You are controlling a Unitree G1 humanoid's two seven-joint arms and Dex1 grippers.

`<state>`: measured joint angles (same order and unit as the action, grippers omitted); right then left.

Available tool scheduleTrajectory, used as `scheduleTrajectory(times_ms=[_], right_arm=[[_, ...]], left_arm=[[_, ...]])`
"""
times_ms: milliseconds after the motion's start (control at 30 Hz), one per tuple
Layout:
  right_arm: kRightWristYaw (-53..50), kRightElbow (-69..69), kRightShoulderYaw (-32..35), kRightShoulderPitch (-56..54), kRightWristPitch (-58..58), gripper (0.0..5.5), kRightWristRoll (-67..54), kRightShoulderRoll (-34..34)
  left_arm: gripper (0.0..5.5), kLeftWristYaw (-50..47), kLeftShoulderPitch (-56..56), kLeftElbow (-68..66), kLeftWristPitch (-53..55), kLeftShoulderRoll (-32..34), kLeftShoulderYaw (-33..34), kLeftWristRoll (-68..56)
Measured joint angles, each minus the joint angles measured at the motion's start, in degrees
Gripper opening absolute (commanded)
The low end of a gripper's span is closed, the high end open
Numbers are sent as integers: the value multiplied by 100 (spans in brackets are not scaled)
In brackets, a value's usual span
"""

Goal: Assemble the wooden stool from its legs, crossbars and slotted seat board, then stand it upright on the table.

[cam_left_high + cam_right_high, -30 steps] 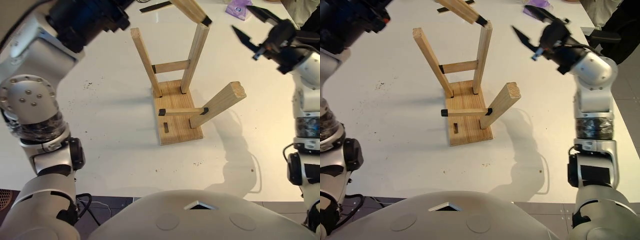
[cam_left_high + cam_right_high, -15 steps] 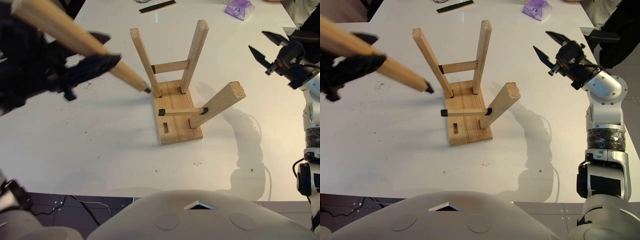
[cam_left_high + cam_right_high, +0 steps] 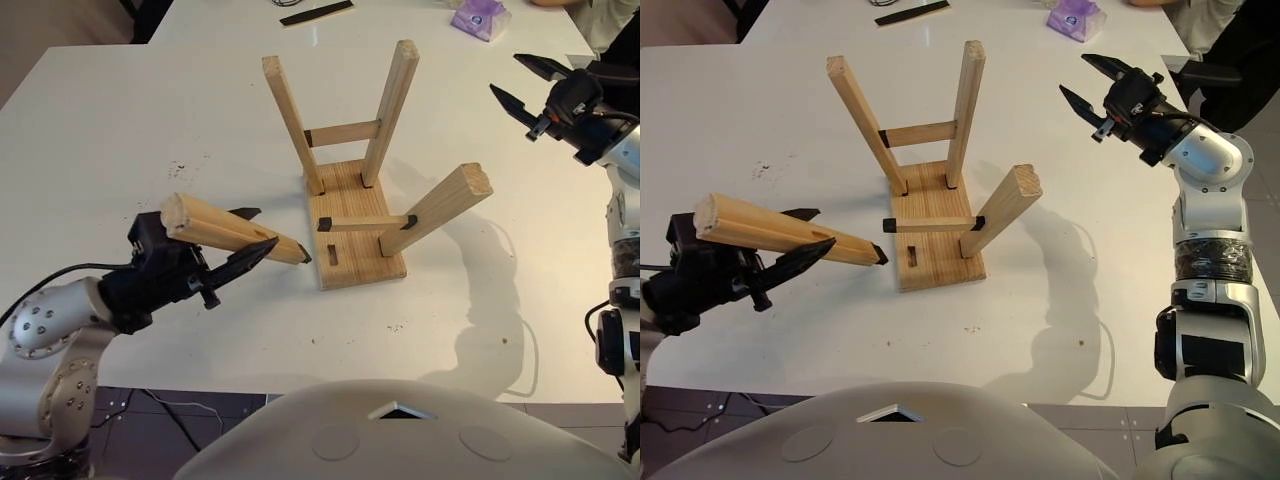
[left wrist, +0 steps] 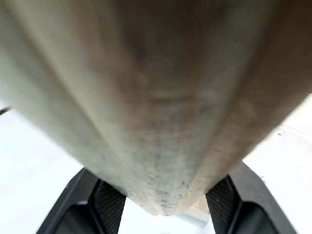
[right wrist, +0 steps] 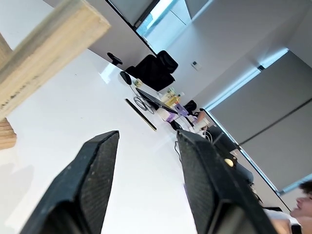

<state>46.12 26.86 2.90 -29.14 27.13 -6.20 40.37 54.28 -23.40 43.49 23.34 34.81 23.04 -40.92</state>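
Note:
The slotted seat board (image 3: 358,250) lies flat on the white table (image 3: 150,110). Two legs (image 3: 388,112) stand in it, joined by a crossbar (image 3: 342,133). A third leg (image 3: 437,209) leans out to the right, with a short crossbar (image 3: 362,223) running left from it. My left gripper (image 3: 250,252) is shut on a loose wooden leg (image 3: 225,227), held low at the near left with its dark tip close to the board's left edge. That leg (image 4: 161,97) fills the left wrist view between the black fingers (image 4: 109,202). My right gripper (image 3: 1087,83) hangs open in the air at the far right, holding nothing.
A black strip (image 3: 315,12) and a small purple packet (image 3: 476,17) lie at the table's far edge. An open slot (image 3: 331,254) shows in the board's near left part. Bare table spreads left and in front of the board.
My left arm swung the loose leg down from high at the left to low near the board's left edge. The right gripper stayed open and sank slightly.

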Motion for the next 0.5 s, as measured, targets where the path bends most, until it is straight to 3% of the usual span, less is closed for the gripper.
scheduleTrajectory(times_ms=[133, 300, 500], right_arm=[[28, 91, -39, -185, 68, 217, -26, -149], [116, 95, -40, -270, 180, 217, -76, -193], [150, 149, 19, -271, 217, 217, -173, -175]], left_arm=[[204, 81, 228, -343, -340, -180, -647, 183], [204, 226, 329, -467, -438, -124, -669, -85], [204, 368, 163, -595, -1019, -120, -907, 441]])
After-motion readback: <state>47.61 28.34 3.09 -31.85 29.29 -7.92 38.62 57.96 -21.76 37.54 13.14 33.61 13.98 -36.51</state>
